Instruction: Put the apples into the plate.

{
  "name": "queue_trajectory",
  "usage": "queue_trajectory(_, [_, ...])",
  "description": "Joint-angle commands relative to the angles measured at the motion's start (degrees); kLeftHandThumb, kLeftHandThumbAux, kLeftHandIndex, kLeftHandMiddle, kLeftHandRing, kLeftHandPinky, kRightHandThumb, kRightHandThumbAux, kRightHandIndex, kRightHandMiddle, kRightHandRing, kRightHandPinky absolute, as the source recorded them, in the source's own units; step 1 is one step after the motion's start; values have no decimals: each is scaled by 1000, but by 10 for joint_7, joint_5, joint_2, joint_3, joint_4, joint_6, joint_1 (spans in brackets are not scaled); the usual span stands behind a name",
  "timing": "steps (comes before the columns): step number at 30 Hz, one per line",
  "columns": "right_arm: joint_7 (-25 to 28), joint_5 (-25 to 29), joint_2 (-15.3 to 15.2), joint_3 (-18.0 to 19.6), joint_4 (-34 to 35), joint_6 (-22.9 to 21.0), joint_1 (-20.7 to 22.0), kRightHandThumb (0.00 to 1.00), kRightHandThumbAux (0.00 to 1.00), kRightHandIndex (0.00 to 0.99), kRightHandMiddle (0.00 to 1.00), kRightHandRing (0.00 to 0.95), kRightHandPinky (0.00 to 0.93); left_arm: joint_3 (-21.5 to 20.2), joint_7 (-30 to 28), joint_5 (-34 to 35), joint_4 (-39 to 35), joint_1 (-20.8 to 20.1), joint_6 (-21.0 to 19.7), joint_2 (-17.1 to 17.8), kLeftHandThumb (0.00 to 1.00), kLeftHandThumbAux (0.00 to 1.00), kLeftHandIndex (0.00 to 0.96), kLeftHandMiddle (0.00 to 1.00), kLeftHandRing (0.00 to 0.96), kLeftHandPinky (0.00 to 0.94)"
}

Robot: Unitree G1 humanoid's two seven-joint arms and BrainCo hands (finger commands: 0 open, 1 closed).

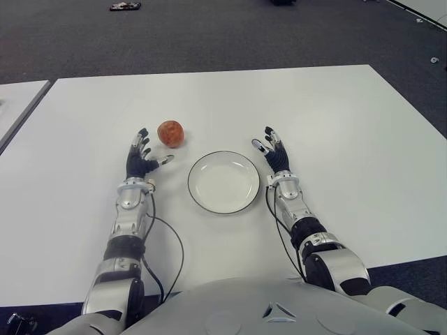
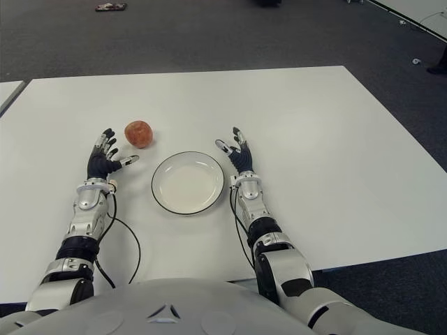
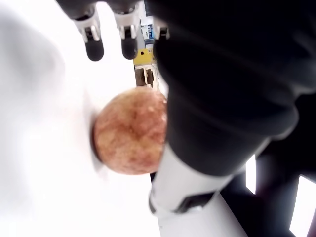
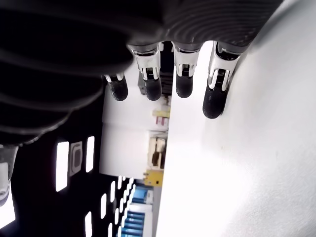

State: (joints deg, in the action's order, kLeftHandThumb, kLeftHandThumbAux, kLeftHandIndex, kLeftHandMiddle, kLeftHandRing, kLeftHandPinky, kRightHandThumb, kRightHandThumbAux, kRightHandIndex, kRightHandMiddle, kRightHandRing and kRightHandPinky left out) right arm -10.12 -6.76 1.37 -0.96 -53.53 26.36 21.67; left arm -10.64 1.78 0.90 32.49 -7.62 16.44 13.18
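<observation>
Apple (image 1: 170,133): 1 reddish fruit, sitting on the counter (image 1: 335,112) just ahead of the left hand and slightly toward its thumb side; apart from the fingertips, not held. In the left wrist view, close in front of the palm, beside the thumb, with the counter under it.

Left hand (image 1: 142,158): palm facing inward, fingers (image 1: 142,138) stretched forward and spread, thumb angled out toward the plate; grasping nothing. Apple just beyond the fingertips, plate to the thumb side.

Right hand (image 1: 273,151): fingers extended and relaxed, grasping nothing; shown just beside the far right edge of the plate. In its own wrist view, 4 fingertips (image 4: 213,101) reaching out over bare white counter, nothing between them.

Plate (image 1: 223,202): 1 round white dish with a thin dark rim, between the 2 hands and slightly nearer the body than both; nothing lying in it. Well apart from the apple, which lies beyond the rim on the left hand's side.

Counter: white, carrying apple, plate and both forearms.

Cables (image 1: 170,241): dark leads running along each forearm, looping over the counter behind the wrists.

Floor (image 1: 209,35): dark carpet past the far edge of the counter, well beyond both hands, with a small dark item (image 1: 125,6) lying on it.
</observation>
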Motion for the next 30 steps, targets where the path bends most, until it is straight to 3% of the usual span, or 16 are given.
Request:
queue_trajectory(1, [0, 2, 1, 3, -2, -11, -3, 0, 469, 0, 0, 0, 0, -20, 24, -22, 0, -43, 5, 54, 0, 316, 0, 0, 0, 0])
queue_trajectory(8, [-1, 0, 1, 0, -8, -7, -1, 0, 466, 0, 0, 0, 0, -13, 138, -119, 9, -83, 50, 99, 0, 346, 0, 0, 0, 0])
queue_trajectory(12, [-1, -2, 1, -1, -12, -8, 2, 0, 465, 0, 0, 0, 0, 5, 205, -190, -25, -112, 40, 120, 0, 379, 0, 0, 0, 0])
queue_trajectory(18, [-3, -4, 2, -3, -18, -8, 6, 0, 462, 0, 0, 0, 0, 28, 251, -245, -36, -146, 28, 131, 0, 401, 0, 0, 0, 0])
queue_trajectory(24, [-4, -5, 2, -4, -25, -6, 8, 0, 459, 0, 0, 0, 0, 55, 293, -285, 61, -210, 36, 156, 0, 400, 0, 0, 0, 0])
queue_trajectory(30, [-8, -11, 1, -6, -32, -9, 12, 0, 453, 0, 0, 0, 0, 87, 317, -315, 97, -242, 47, 175, 0, 434, 0, 0, 0, 0])
